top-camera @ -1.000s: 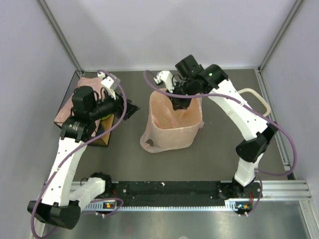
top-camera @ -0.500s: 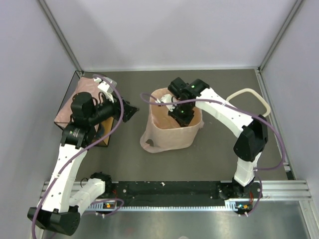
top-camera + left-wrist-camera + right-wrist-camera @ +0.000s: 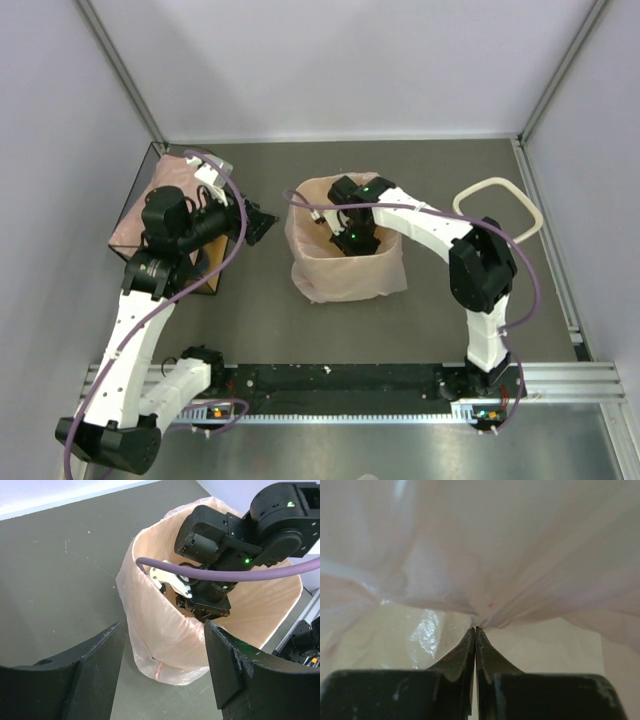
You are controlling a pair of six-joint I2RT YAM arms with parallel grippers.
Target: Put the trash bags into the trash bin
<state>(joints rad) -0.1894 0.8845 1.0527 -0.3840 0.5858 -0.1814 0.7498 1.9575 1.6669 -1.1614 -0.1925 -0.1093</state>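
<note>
A cream-beige, rounded-square plastic trash bin (image 3: 388, 272) stands upright near the middle of the dark grey table (image 3: 250, 310); a thin, translucent pale pink plastic film trash bag (image 3: 308, 268) lines it, its mouth turned out over the rim and hanging crinkled down the outer walls; in the left wrist view a loose fold of the film (image 3: 162, 667) bunches low on the near side, by the table.

The right hand (image 3: 356, 240) is down inside the bin, below the rim, with its purple cable (image 3: 225, 571) arching across the opening; the right wrist view shows its two dark fingers (image 3: 470, 652) pressed together with no gap, a gathered pucker of the pink film pinched at their tips and creases fanning out from that point.

The left hand (image 3: 262, 222) hangs above the table just left of the bin, apart from it and aimed toward it; its fingers (image 3: 95, 662) are spread wide with nothing between them, and the bin shows in the gap.

Behind the left arm, at the table's left edge, sits a dark wire-framed box (image 3: 207, 265) with orange-brown sides and a pale pink layer over its top; a cream rounded-square ring (image 3: 495, 181) lies flat on the table to the right of the bin, well apart from it.
</note>
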